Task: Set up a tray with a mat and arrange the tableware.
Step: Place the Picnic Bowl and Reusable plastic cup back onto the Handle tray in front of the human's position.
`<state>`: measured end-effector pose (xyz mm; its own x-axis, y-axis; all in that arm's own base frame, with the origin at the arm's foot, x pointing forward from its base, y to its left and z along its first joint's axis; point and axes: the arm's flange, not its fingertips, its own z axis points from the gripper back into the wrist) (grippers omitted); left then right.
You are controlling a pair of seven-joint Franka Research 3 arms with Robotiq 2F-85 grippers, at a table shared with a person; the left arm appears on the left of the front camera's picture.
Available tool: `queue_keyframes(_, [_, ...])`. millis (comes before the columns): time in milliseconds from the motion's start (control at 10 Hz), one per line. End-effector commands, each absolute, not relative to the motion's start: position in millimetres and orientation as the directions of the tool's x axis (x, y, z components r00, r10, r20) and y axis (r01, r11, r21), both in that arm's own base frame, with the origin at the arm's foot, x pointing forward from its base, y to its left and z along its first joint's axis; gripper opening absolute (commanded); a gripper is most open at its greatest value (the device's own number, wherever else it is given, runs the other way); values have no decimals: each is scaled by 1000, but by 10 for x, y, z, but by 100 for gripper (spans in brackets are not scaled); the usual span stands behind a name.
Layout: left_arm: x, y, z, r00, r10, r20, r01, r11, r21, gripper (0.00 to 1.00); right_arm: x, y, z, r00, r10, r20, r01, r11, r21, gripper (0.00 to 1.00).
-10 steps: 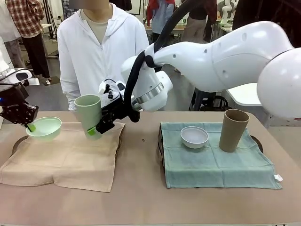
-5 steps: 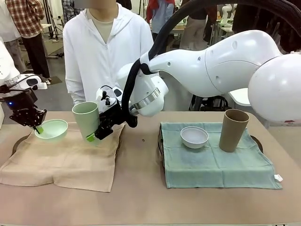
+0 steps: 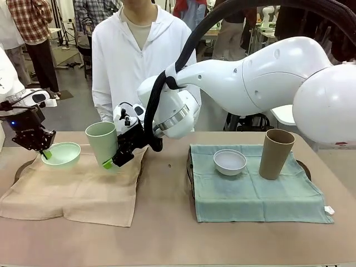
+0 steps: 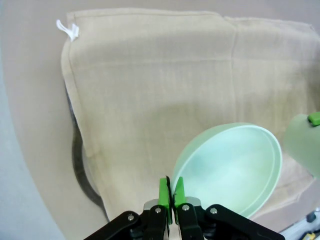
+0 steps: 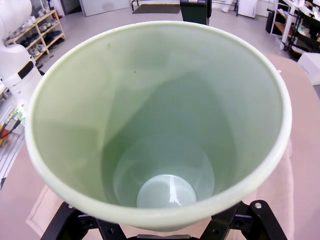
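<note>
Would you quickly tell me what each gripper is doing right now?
Left gripper: shut on the rim of the pale green bowl.
Right gripper: holding the tall green cup, tilted above the beige mat.

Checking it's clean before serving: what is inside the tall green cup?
Nothing: the right wrist view looks straight into the tall green cup, showing bare walls and a bare bottom. Its outside base is hidden by the right gripper holding it.
</note>
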<state>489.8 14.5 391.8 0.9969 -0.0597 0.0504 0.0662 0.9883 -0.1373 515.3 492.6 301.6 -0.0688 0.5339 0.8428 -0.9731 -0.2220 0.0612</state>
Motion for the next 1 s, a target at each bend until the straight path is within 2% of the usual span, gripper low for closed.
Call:
queue_keyframes(0, [4964,145,3864,994,-75,80,87,985,-152,4,5230,4954,2956,-84,526,846,-967,-247,58,81])
queue_keyframes(800, [5121,17,3624,995,-91,40,95,988,-125,4,5352,4958,2759,-95,515,852,-964,-263,51,81])
queue_keyframes(900, [5121,23,3594,996,-87,29,90,988,-128,26,5350,4951,2733,-93,521,849,-961,-270,61,100])
